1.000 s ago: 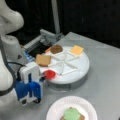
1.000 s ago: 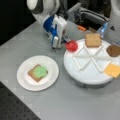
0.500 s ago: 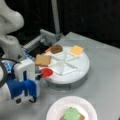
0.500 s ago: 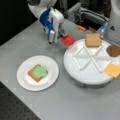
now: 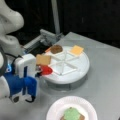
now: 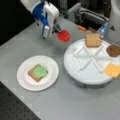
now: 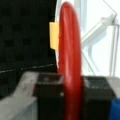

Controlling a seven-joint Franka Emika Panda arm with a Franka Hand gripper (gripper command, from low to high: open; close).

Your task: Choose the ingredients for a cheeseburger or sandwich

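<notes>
My gripper (image 6: 57, 30) (image 5: 39, 71) is shut on the red round (image 6: 64, 35) (image 5: 46, 70) (image 7: 69, 67) and holds it in the air beside the white divided tray (image 6: 82, 75) (image 5: 75, 77). In the wrist view the red round stands on edge between the dark fingers. On the tray lie a brown toast square (image 6: 93, 40) (image 5: 43, 59), a dark brown patty disc (image 6: 113, 50) (image 5: 56, 49) and a yellow-orange cheese square (image 6: 113, 70) (image 5: 76, 50). The sandwich, a toast square (image 6: 32, 73) with a green round (image 6: 40, 71) (image 5: 71, 114) on top, sits on the paper plate (image 6: 25, 82) (image 5: 55, 110).
A grey metal fixture (image 6: 86, 15) (image 5: 47, 37) with an orange piece (image 6: 81, 28) stands behind the tray. In a front view the dark table edge (image 6: 15, 110) runs along the bottom left. The arm's white and blue body (image 5: 15, 75) fills a front view's left side.
The gripper has lifted the red round off the tray's edge and holds it up beside the tray.
</notes>
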